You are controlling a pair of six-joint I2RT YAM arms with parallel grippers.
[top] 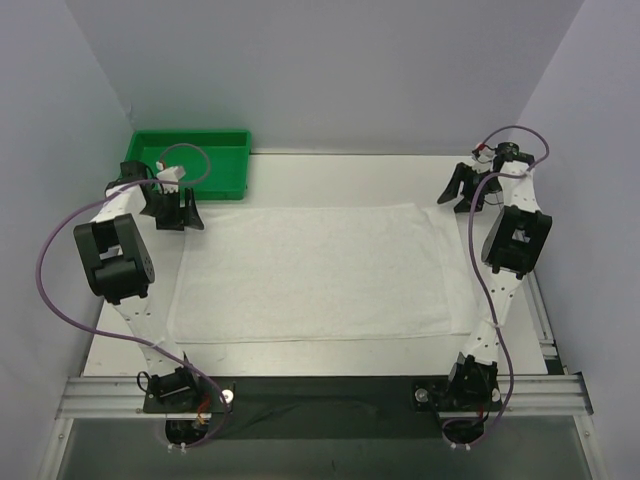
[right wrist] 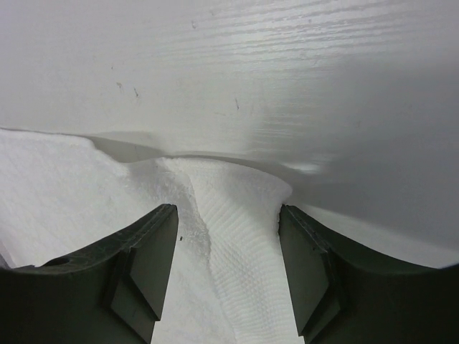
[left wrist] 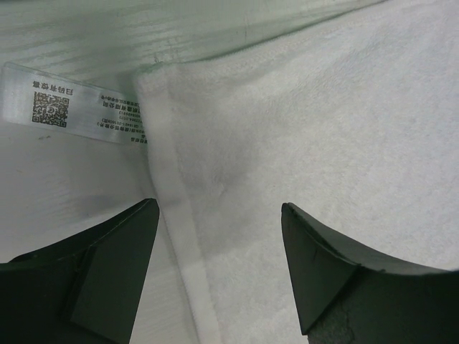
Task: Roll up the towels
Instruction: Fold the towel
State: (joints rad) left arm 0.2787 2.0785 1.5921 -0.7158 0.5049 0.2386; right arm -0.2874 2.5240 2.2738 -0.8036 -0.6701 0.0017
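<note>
One plain white terry-cloth towel (top: 310, 270) lies spread flat on the pale smooth table (top: 330, 170), spanning most of its width. The left gripper (left wrist: 219, 208) straddles the hemmed far-left corner; the right gripper (right wrist: 228, 209) straddles the slightly lifted far-right corner. The left jaws stand wide apart, the right jaws only partly open, and both hold nothing. Judging by the looped pile, the cloth is soft, light and limp and will likely sag and bunch. Grip it at the stitched hem, both corners together. A printed label (left wrist: 72, 107) lies just beside the left corner, and a green plastic tray (top: 190, 135) sits beyond it.

White arms (top: 135, 315), black grippers (top: 180, 220), purple cables (top: 44, 252)
</note>
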